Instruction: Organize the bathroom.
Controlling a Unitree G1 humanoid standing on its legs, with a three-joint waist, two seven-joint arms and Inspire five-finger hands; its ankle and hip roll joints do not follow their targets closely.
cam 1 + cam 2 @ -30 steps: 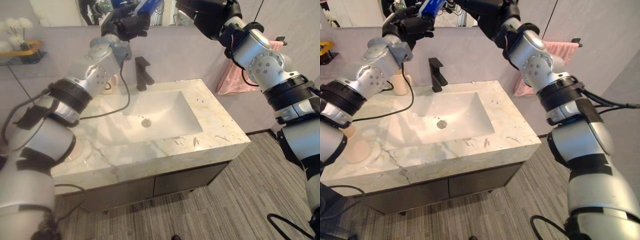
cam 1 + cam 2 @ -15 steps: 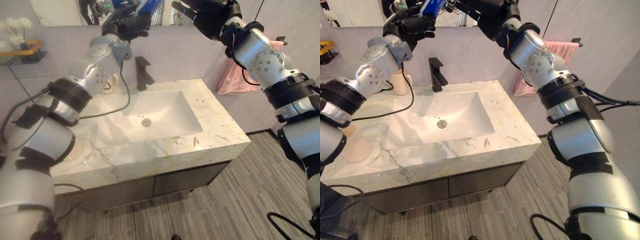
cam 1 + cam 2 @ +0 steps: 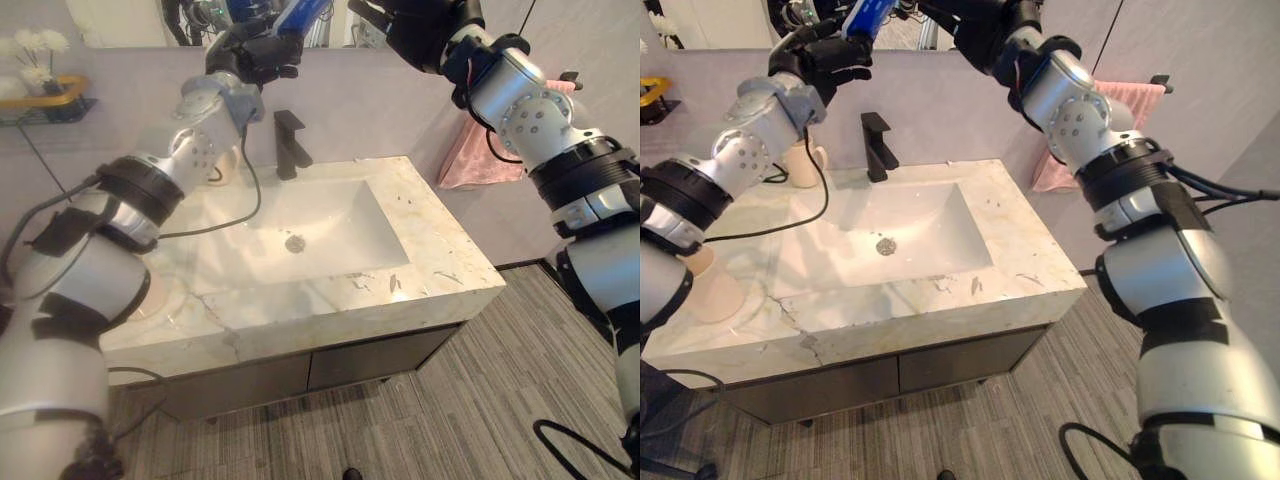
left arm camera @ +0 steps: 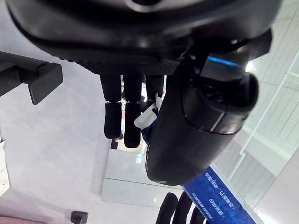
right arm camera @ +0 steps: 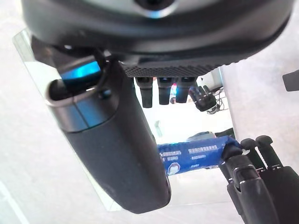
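Tube (image 3: pixel 300 14), blue, sits clamped in the left hand (image 3: pixel 252 52) above the faucet (image 3: pixel 291 145); right hand (image 3: pixel 420 28) hangs just beside its far end. Left wrist view: it shows at the lower right. Right wrist view: right fingers (image 5: pixel 161 91) hang straight, apart, just short of the tube.

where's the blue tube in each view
Left eye view: blue tube at the top edge, held by the left hand above the black faucet.
Right eye view: top edge, above the same faucet.
Left wrist view: lower corner.
Right wrist view: centre, gripped by the other hand.
Shared landmark: the black faucet.
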